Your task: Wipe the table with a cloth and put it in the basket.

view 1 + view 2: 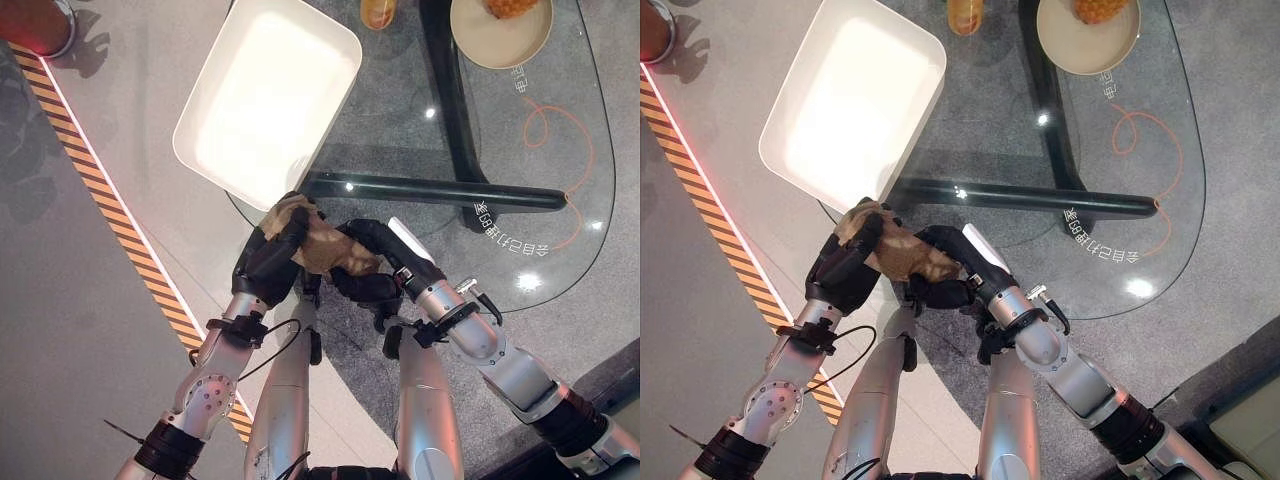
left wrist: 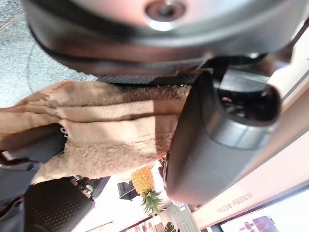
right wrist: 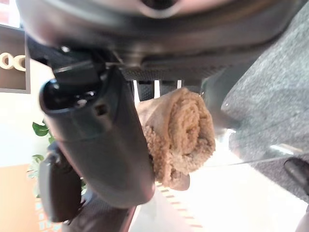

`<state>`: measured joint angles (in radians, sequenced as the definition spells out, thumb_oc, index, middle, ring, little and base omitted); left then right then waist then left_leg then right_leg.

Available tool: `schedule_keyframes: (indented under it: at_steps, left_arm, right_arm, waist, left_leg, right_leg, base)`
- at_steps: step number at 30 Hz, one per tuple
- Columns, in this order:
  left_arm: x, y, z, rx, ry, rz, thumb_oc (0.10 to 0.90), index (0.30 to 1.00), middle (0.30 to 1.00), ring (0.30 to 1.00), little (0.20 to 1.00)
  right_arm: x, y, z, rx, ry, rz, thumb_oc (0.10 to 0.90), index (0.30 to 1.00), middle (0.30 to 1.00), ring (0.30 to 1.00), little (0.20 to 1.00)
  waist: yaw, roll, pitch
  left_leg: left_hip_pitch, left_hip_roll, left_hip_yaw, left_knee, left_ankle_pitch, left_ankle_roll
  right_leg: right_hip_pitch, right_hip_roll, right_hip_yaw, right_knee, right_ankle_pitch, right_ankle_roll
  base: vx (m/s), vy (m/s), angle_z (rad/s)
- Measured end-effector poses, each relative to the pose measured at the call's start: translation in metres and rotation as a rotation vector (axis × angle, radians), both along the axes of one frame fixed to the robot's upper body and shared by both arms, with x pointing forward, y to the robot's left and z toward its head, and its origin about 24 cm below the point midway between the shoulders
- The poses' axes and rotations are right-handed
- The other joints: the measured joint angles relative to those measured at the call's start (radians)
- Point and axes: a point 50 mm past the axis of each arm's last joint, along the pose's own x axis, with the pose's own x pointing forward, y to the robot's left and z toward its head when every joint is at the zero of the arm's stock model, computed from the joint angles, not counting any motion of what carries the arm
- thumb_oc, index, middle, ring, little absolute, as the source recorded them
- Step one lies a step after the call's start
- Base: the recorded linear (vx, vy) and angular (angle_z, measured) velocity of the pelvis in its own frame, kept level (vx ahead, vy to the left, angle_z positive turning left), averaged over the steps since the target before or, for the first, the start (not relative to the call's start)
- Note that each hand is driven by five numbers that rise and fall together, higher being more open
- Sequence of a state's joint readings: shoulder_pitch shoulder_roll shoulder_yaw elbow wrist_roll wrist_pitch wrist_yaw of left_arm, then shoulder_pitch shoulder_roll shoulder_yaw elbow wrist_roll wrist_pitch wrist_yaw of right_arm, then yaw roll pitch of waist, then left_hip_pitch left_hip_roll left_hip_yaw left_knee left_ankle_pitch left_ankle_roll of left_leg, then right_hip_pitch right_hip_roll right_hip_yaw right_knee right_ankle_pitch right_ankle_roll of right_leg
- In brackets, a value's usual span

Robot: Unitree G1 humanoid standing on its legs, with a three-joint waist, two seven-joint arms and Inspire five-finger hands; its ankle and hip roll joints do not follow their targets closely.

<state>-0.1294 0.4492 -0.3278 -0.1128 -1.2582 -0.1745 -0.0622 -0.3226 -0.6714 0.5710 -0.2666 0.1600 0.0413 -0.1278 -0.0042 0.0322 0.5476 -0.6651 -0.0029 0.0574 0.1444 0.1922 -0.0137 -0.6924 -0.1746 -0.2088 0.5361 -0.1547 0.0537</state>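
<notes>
A tan cloth (image 1: 322, 242) is bunched up at the near left edge of the glass table (image 1: 530, 200), held between both hands. My left hand (image 1: 268, 262) has its fingers curled over the cloth's left end; in its wrist view the cloth (image 2: 111, 130) lies against the thumb (image 2: 217, 140). On the other end my right hand (image 1: 366, 272) is shut, and its wrist view shows the cloth (image 3: 179, 135) rolled beside the thumb (image 3: 101, 145). The white rectangular basket (image 1: 205, 100) lies just beyond the hands, overhanging the table's left edge.
A black table beam (image 1: 440, 190) runs under the glass past the hands. A beige plate with food (image 1: 500, 35) and an orange bottle (image 1: 378, 12) stand at the far side. A yellow-black striped line (image 1: 90, 170) crosses the floor on the left, near a red object (image 1: 35, 25).
</notes>
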Motion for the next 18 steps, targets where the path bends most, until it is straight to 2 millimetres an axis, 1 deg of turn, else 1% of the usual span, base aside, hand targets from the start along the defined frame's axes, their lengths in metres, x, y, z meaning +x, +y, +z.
schedule_keyframes:
  at_steps: [14,15,16,18]
  left_arm:
    - [0.0003,0.0,0.0002,-0.004,0.002,0.005,0.1,0.3,0.3,0.3,0.2]
    - [0.0003,0.0,0.0002,-0.004,0.002,0.005,0.1,0.3,0.3,0.3,0.2]
    - [0.0003,-0.0002,0.0002,-0.006,0.002,0.006,0.1,0.3,0.3,0.3,0.2]
    - [0.0005,-0.0004,0.0003,-0.009,0.002,0.008,0.1,0.3,0.3,0.3,0.2]
  right_arm:
    - [-0.0003,0.0012,-0.0004,0.004,0.002,0.002,0.1,0.3,0.3,0.3,0.2]
    - [-0.0003,0.0012,-0.0004,0.004,0.002,0.002,0.709,0.822,0.822,0.822,0.809]
    - [-0.0003,0.0012,-0.0004,0.004,0.001,0.001,0.8,0.9,0.9,0.9,0.9]
    - [-0.0003,0.0013,-0.0004,0.005,0.001,0.001,0.8,0.9,0.9,0.9,0.9]
  waist:
    - [0.0,-0.002,-0.001]
    - [0.0,-0.002,-0.001]
    - [0.0,-0.002,-0.001]
    - [0.0,-0.002,-0.001]
  left_leg:
    - [0.0,0.0,0.0,0.0,0.0,0.0]
    - [0.0,0.0,0.0,0.0,0.0,0.0]
    - [0.0,0.0,0.0,0.0,0.0,0.0]
    - [0.0,0.0,0.0,0.0,0.0,0.0]
  right_leg:
    - [0.0,0.0,-0.001,0.0,0.0,0.0]
    - [0.0,0.0,-0.001,0.0,0.0,0.0]
    - [0.0,0.0,-0.001,0.0,0.0,0.0]
    - [0.0,0.0,-0.001,0.0,0.0,0.0]
  base:
    - [0.0,0.0,0.0]
    - [0.0,0.0,0.0]
    - [0.0,0.0,0.0]
    - [0.0,0.0,0.0]
